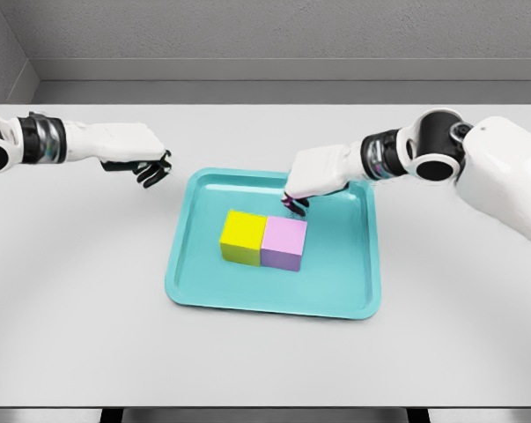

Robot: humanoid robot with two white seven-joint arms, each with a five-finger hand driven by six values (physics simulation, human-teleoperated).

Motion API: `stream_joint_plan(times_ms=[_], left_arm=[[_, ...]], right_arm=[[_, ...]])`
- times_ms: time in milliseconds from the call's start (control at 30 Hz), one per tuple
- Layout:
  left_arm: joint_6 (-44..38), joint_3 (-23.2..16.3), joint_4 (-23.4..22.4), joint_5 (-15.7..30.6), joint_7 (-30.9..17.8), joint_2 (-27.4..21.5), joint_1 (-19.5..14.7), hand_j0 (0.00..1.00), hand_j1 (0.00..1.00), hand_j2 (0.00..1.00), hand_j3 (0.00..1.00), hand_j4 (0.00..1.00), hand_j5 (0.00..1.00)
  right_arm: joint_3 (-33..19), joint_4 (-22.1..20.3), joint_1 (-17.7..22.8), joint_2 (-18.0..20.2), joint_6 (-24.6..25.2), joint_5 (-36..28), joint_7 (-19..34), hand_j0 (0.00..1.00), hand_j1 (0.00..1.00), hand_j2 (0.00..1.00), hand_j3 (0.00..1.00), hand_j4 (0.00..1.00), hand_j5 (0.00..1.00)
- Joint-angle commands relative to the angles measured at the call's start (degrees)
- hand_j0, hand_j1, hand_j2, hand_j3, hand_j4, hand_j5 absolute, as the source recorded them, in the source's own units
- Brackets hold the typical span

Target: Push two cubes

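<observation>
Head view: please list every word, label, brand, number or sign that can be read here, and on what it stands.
None: no readable text shows.
Yellow cube, pink cube, tray, table, left hand and right hand are all plain, with no marks.

Bright, even overhead light; soft faint shadows; sharp render.

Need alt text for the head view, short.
A yellow cube and pink cube sit touching in a teal tray on a white table. The right hand reaches behind the pink cube; the left hand hovers outside the tray.
</observation>
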State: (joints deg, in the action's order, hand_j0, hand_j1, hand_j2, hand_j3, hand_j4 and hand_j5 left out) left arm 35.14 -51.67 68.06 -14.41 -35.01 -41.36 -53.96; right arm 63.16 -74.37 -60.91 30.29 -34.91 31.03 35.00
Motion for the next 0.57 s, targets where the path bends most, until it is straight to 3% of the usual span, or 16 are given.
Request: stream_joint_plan(times_ms=[0, 33, 67, 100, 133, 167, 200, 267, 333, 433, 533], left_arm=[[-0.14, 2.19, -3.63, 6.67, 0.01, -1.88, 0.00, 0.05, 0.05, 0.05, 0.05, 0.05, 0.05], [-0.14, 2.63, -4.61, 6.94, 0.01, -1.88, 0.00, 0.05, 0.05, 0.05, 0.05, 0.05, 0.05], [-0.14, 3.85, -4.78, 8.16, 0.01, -1.97, 0.17, 0.05, 0.05, 0.05, 0.05, 0.05, 0.05], [-0.14, 5.35, -7.24, 11.50, 0.01, -3.02, 1.49, 0.05, 0.05, 0.05, 0.05, 0.05, 0.05], [-0.14, 6.93, -10.84, 14.49, 0.01, -3.64, 1.93, 0.26, 0.26, 0.26, 0.26, 0.26, 0.26], [-0.14, 9.13, -13.92, 15.46, 0.01, -2.94, 2.20, 0.85, 0.85, 0.85, 0.85, 0.85, 0.85], [-0.14, 9.48, -15.15, 15.46, 0.01, -2.94, 2.37, 1.00, 1.00, 1.00, 1.00, 1.00, 1.00], [-0.14, 9.48, -15.24, 15.38, 0.01, -3.11, 3.16, 1.00, 1.00, 1.00, 1.00, 1.00, 1.00], [-0.14, 9.48, -15.42, 15.29, 0.01, -3.02, 3.34, 1.00, 1.00, 1.00, 1.00, 1.00, 1.00], [-0.14, 9.48, -15.51, 15.46, 0.01, -3.02, 3.78, 1.00, 1.00, 1.00, 1.00, 1.00, 1.00], [-0.14, 9.48, -15.51, 15.64, 0.01, -3.02, 3.78, 1.00, 1.00, 1.00, 1.00, 1.00, 1.00]], right_arm=[[-5.23, 2.65, 0.00, 0.56, -0.09, 0.70, 0.00, 0.44, 0.44, 0.44, 0.44, 0.44, 0.44], [-9.10, 3.18, 0.17, 1.35, -0.09, 1.40, 0.00, 0.54, 0.54, 0.54, 0.54, 0.54, 0.54], [-12.60, 3.27, 0.44, 2.75, -0.09, 1.41, 0.00, 0.88, 0.88, 0.88, 0.88, 0.88, 0.88], [-19.20, 3.88, 1.23, 5.65, -0.09, 0.53, 0.00, 1.00, 1.00, 1.00, 1.00, 1.00, 1.00], [-26.23, 4.06, 4.30, 10.22, -0.09, 0.26, 0.00, 1.00, 1.00, 1.00, 1.00, 1.00, 1.00], [-31.33, 5.55, 6.59, 12.24, -0.09, 0.17, 0.00, 1.00, 1.00, 1.00, 1.00, 1.00, 1.00], [-32.57, 8.10, 7.65, 12.69, -0.09, 0.17, 0.00, 1.00, 1.00, 1.00, 1.00, 1.00, 1.00], [-30.90, 10.74, 9.32, 12.60, -0.09, 0.17, 0.00, 1.00, 1.00, 1.00, 1.00, 1.00, 1.00], [-30.81, 10.74, 9.84, 12.69, -0.09, 0.17, 0.00, 1.00, 1.00, 1.00, 1.00, 1.00, 1.00], [-23.96, 10.30, 9.76, 12.25, -0.09, 0.26, 0.00, 1.00, 1.00, 1.00, 1.00, 1.00, 1.00], [-23.17, 10.04, 9.76, 12.16, -0.09, 0.26, 0.00, 1.00, 1.00, 1.00, 1.00, 1.00, 1.00]])
